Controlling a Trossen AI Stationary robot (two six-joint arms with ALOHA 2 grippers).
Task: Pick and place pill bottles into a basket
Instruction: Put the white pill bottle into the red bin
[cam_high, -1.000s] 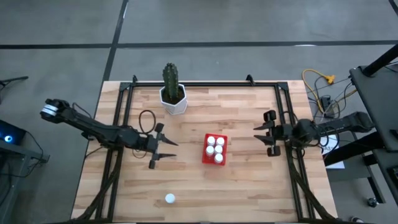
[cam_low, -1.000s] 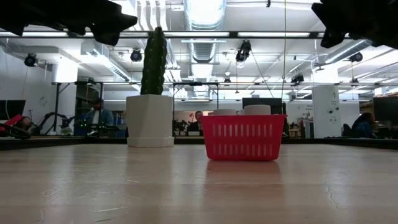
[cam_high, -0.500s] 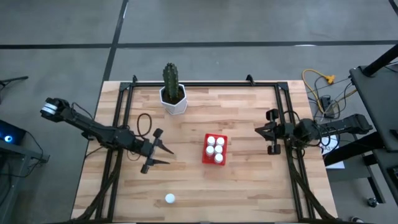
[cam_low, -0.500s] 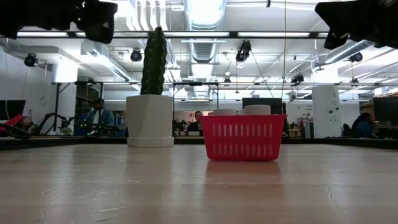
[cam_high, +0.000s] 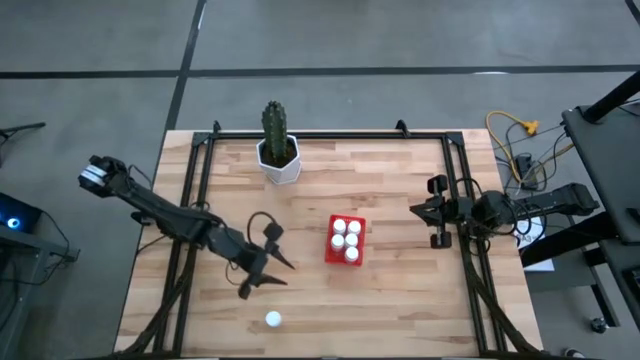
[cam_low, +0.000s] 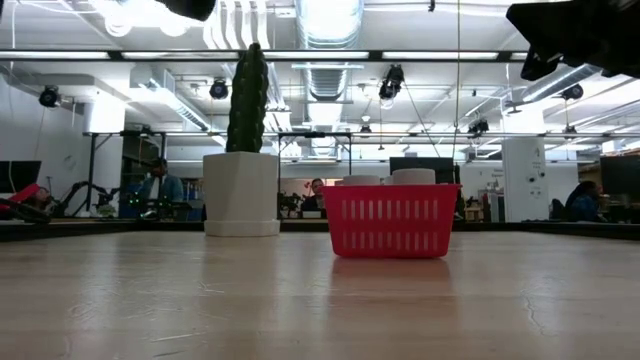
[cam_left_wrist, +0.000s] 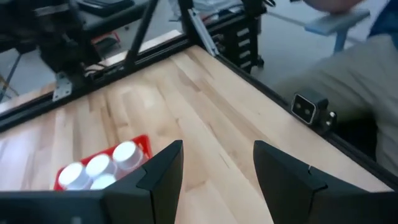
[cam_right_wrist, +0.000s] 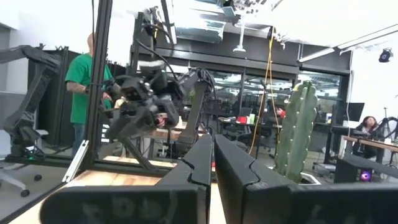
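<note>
The red mesh basket (cam_high: 345, 240) stands right of the table's middle with several white-capped pill bottles (cam_high: 346, 239) upright in it; it also shows in the low view (cam_low: 390, 222) and the left wrist view (cam_left_wrist: 140, 144). One loose white pill bottle (cam_high: 273, 319) stands near the table's near edge. My left gripper (cam_high: 285, 273) hangs open and empty above the wood, between the basket and the loose bottle; its fingers show spread in the left wrist view (cam_left_wrist: 217, 163). My right gripper (cam_high: 415, 209) waits shut and empty by the right rail; its fingers show closed in the right wrist view (cam_right_wrist: 213, 158).
A cactus in a white hexagonal pot (cam_high: 277, 148) stands at the far left of the table, also in the low view (cam_low: 241, 190). A black frame rail (cam_high: 196, 190) runs round the table. Bare wood (cam_high: 400, 300) lies near the front right. A person (cam_right_wrist: 85, 81) stands beyond the table.
My left gripper has moved toward the table's near edge and a little to the right, closer to the loose bottle, and has turned slightly with it. It stays open. The basket and bottles have not moved.
</note>
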